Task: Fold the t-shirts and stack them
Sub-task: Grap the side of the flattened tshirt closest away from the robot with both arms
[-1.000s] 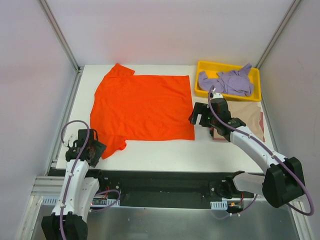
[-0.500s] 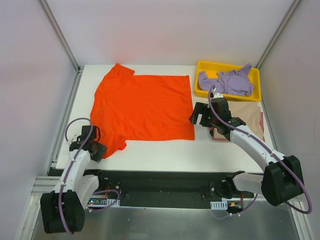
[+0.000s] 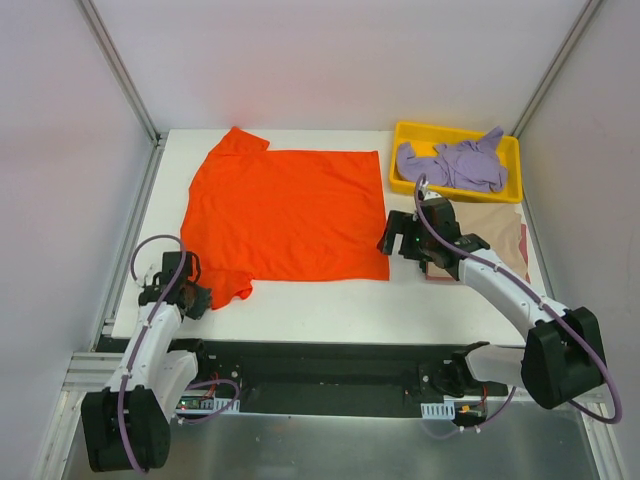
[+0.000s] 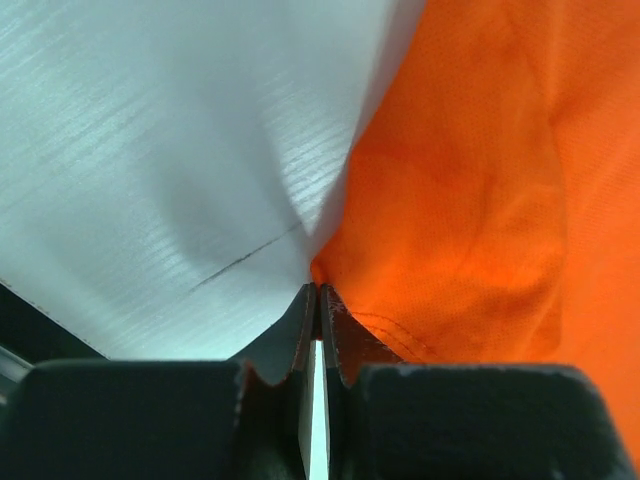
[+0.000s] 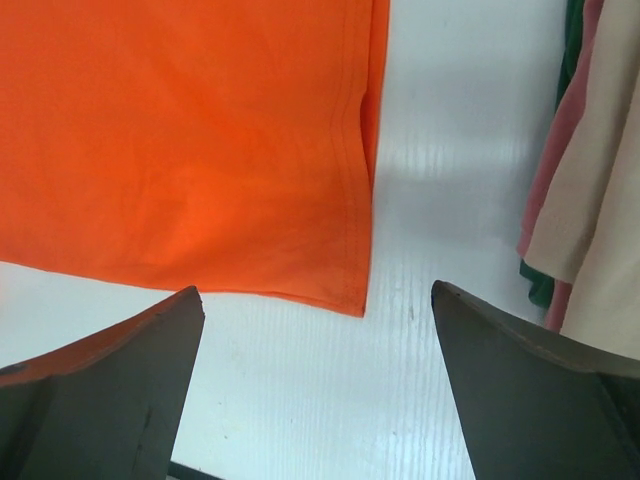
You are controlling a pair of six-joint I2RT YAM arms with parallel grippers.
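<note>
1. Left pincer [image 4: 317, 292] is pressed together, apparently nipping the near sleeve of the orange-red t-shirt [image 3: 285, 210].
2. Right pincer [image 3: 396, 232] hangs spread over that shirt's near-right corner on the counter [image 3: 330, 300].
3. Tan t-shirt [image 3: 495, 232] lies to the right.
4. Lavender t-shirt [image 3: 455, 165] sits crumpled in the yellow tray [image 3: 404, 131].

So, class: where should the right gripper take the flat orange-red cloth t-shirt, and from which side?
Probably the orange-red t-shirt's near right hem corner, from its right: it lies flat, so only an edge offers purchase.
</note>
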